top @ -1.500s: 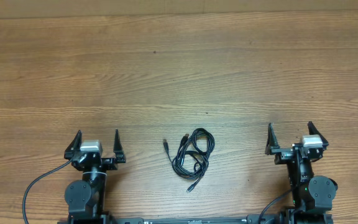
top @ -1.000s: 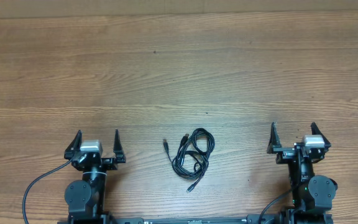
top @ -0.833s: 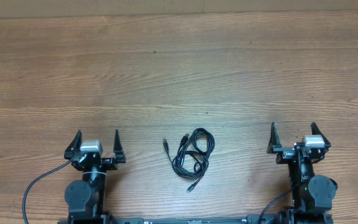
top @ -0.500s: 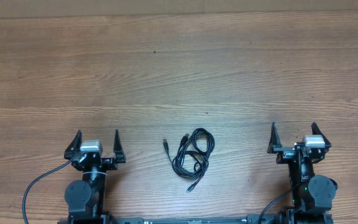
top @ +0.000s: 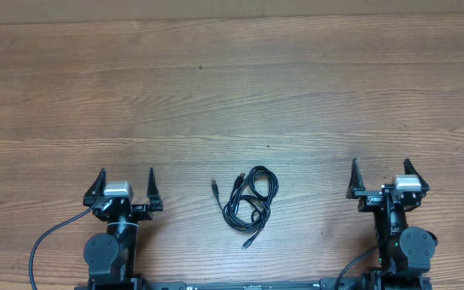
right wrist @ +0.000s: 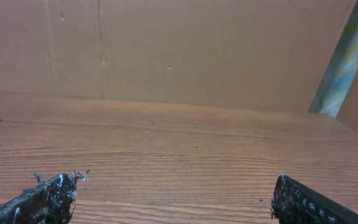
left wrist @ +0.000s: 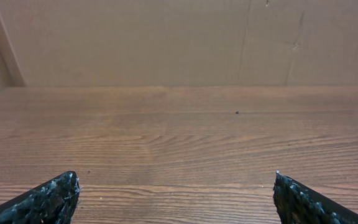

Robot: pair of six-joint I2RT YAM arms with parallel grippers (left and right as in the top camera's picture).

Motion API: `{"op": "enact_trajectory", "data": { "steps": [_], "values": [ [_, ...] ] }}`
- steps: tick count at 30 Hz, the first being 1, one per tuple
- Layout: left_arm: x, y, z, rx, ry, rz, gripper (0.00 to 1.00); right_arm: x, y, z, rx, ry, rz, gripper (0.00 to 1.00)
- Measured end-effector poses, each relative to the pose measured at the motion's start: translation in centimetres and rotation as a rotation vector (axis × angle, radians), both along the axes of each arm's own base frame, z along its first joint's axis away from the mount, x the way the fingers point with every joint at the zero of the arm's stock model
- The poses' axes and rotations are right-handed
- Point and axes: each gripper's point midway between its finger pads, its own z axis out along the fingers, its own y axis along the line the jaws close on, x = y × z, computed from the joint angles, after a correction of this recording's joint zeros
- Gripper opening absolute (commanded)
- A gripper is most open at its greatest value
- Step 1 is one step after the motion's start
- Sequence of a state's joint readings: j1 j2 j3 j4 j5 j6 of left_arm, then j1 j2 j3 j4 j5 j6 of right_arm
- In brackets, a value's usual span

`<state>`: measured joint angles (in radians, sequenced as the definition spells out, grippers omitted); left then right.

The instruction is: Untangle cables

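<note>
Overhead view, listed left to right.

Item 1: left pincer [top: 126,176], at the near edge of the table [top: 232,89]. Its jaws are spread wide, with nothing between them.

Item 2: cables [top: 249,200], thin black cords looped into one small knot, lying flat on the wood. They sit to the right of the left pincer and to the left of the right pincer, roughly midway and well apart from both, about level with the fingertips. One plug end pokes out on the side toward the left pincer; another trails toward the near edge.

Item 3: right pincer [top: 379,169], likewise spread wide and empty.

Left wrist view: fingers [left wrist: 55,199] frame bare wood ahead, with no cord in sight.

Right wrist view: fingers [right wrist: 42,202] frame bare wood and a back wall [right wrist: 185,50].

Progress: judged not begun. The loops overlap, and no cord is gripped or separated.

Remaining: reach in, take hold of the bundle, draw the cords apart and lay each out singly.
</note>
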<state>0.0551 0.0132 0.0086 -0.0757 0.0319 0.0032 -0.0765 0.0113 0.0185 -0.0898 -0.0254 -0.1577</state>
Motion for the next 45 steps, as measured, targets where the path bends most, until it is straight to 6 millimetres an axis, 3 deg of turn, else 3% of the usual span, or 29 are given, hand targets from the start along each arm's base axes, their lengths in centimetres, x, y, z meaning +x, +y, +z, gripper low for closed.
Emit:
{"op": "enact_trajectory", "data": {
  "steps": [45],
  "values": [
    [-0.04,0.78,-0.01,0.004,0.001,0.045,0.99,0.00,-0.01,0.00,0.000,0.000,0.000,1.00]
  ]
}}
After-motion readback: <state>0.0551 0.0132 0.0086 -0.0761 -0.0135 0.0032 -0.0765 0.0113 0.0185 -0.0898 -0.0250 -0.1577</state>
